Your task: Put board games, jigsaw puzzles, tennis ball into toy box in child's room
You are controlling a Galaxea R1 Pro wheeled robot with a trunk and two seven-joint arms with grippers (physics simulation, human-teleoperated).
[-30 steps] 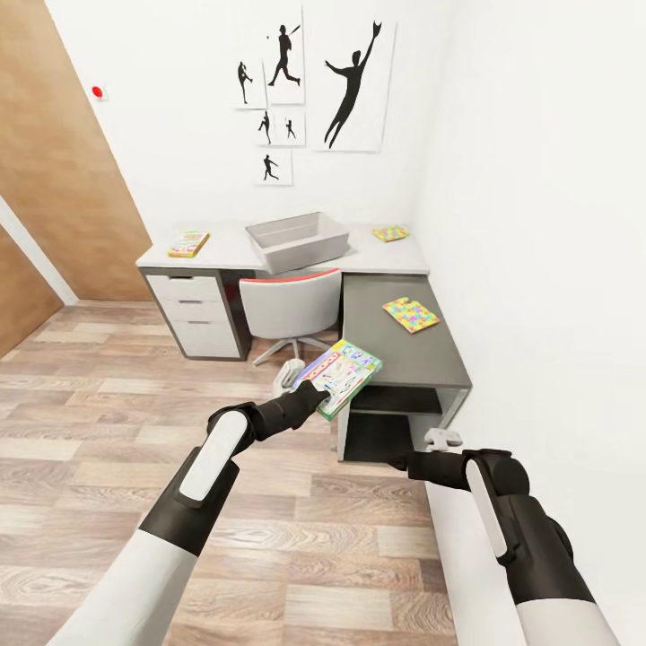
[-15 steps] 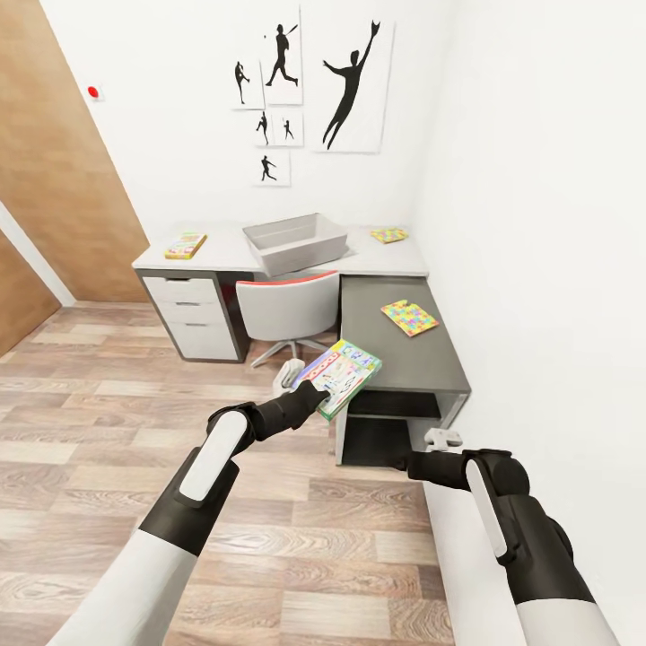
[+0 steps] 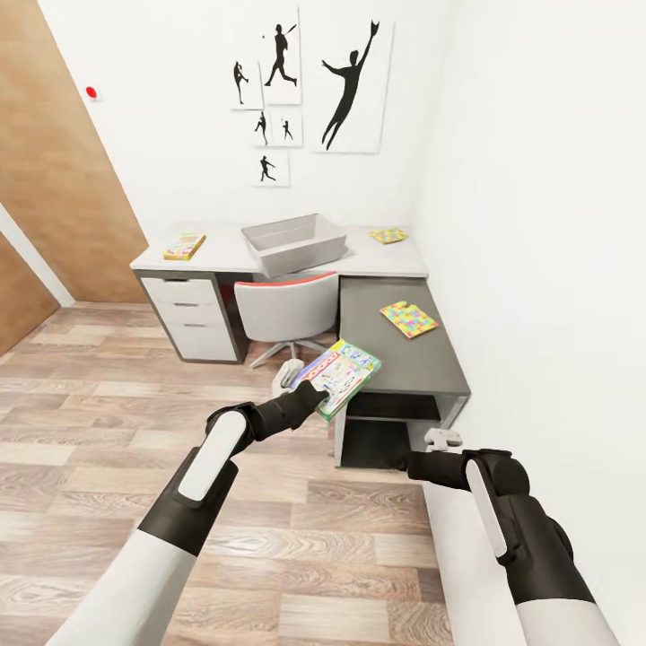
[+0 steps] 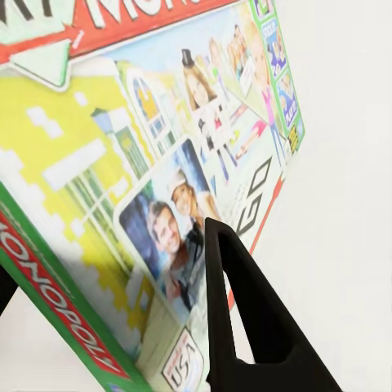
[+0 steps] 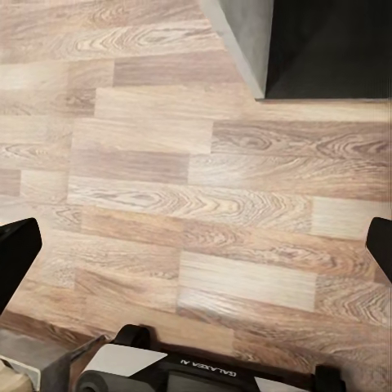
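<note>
Gripping a board game (image 3: 339,377), left tool (image 3: 319,391).

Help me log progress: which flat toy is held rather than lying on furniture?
The Monopoly board game clamped in the left gripper; the others lie flat.

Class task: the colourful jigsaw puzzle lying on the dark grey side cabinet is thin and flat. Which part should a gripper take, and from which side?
Probably its near edge, though it looks well back from the cabinet's front. The jigsaw puzzle lies flat, so a low approach from the room side suits, one finger over and one under.
</note>
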